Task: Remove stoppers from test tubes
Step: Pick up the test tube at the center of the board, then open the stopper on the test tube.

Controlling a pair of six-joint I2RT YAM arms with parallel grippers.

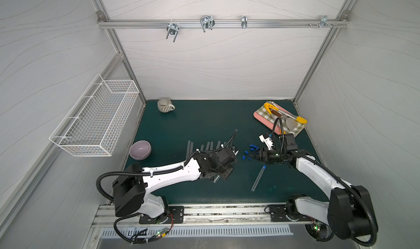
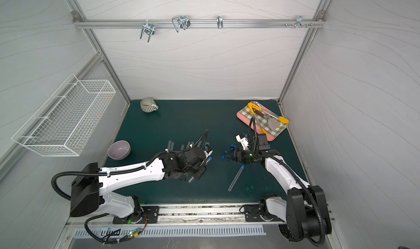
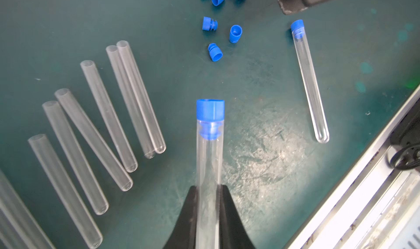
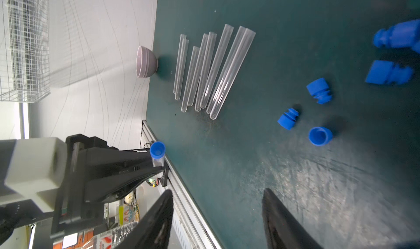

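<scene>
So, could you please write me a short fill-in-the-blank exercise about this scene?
1. The left pincer grips a test tube whose stopper is ___ in colour.
2. The right pincer stands ___, holding nothing.
3. Exactly ___ stoppered tube lies on the mat.
Missing words: blue; open; one.

a: left arm [image 1: 172, 172]: glossy white shells, black blocks at the joints, a big black housing [image 1: 127, 195] near the base?
b: yes, same on the right arm [image 1: 318, 171]. black ribbed hose [image 1: 122, 173] looped along the outside of each.
a: black base plates [image 1: 177, 213] dotted with screws. small green light [image 1: 276, 155] near the right wrist.
b: off-white boxy block [image 4: 34, 163] at the left wrist; tapered black fingers [image 4: 284, 225] on the right gripper [image 4: 217, 191] (matte, grey-worn at one tip).
</scene>
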